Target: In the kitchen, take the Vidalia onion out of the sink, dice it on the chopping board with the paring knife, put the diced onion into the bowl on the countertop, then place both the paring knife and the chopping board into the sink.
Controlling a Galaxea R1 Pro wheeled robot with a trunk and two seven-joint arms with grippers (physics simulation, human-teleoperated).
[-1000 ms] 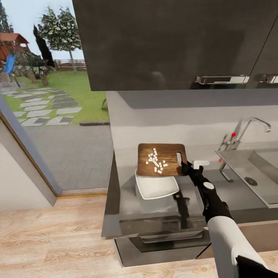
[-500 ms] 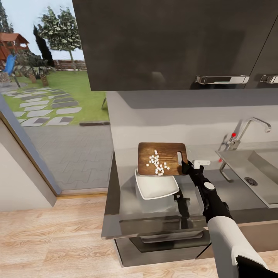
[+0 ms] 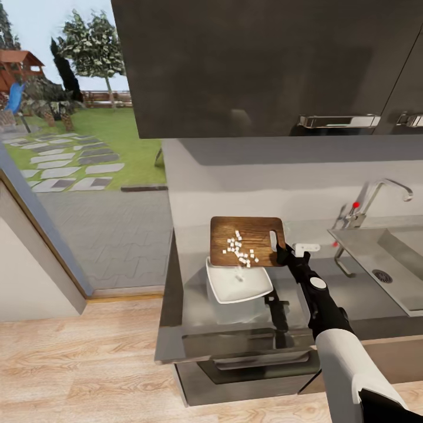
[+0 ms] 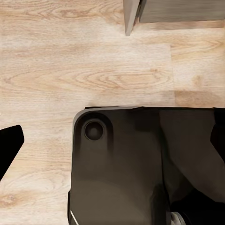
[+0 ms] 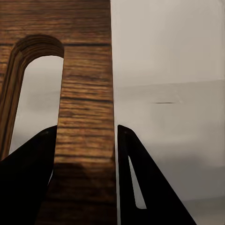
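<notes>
Head view showed the right tool point(image 3: 284, 254) clenched on the slot end of the chopping board point(image 3: 247, 241), tilted above the bowl point(image 3: 238, 285), diced onion point(image 3: 238, 247) near its lower edge; steeper tipping seemed next.

No legible text anywhere.

- Head view: from above and behind the right arm, facing forward and down over the countertop point(image 3: 194, 317); the chopping board point(image 3: 257, 233), the sink point(image 3: 392, 258) and a window to the garden lie at moderate range.
- Left wrist view: facing straight down at the wooden floor point(image 4: 70, 70) and the robot's dark base point(image 4: 122, 168), near.
- Right wrist view: very close, looking along the fingers point(image 5: 28, 187) at the board's slotted end point(image 5: 86, 117).
- Shared: head and right wrist views both show the board's handle end.
</notes>
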